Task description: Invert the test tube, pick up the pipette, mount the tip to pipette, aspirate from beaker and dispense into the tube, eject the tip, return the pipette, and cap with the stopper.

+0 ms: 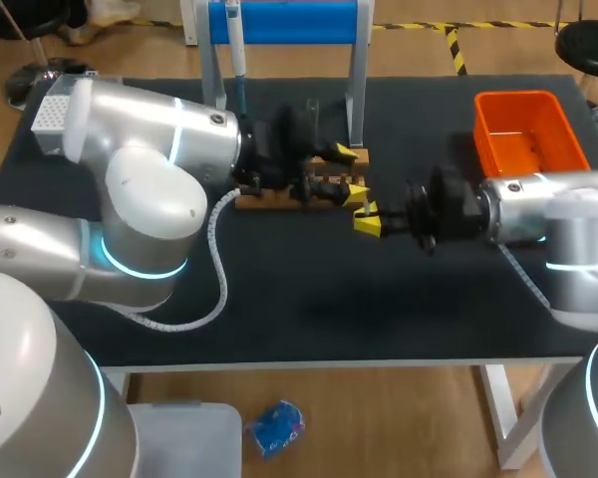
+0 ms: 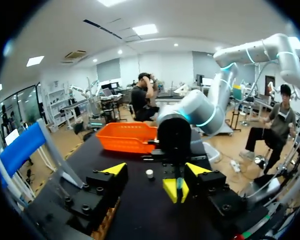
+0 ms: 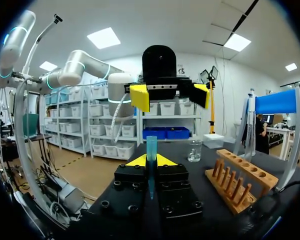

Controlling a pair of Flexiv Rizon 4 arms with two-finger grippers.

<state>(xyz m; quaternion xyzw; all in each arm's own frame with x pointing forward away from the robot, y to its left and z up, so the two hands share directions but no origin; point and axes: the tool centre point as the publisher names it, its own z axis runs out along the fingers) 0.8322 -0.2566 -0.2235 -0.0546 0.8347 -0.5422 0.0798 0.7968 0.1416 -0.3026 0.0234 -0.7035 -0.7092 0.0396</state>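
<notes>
Right gripper clamps an upright bluish test tube between narrow-set yellow tips. Left gripper faces it, fingers spread wide, holding nothing. On the black table: wooden tube rack just beside the grippers, small white stopper past them, glass beaker beyond, orange bin at the far corner.

The bluish test tube stands upright, clamped between the right fingers; the clear beaker sits ahead.

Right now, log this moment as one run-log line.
right gripper: shut on test tube | left gripper: open, opposite the tube | pipette: hanging on blue stand
</notes>
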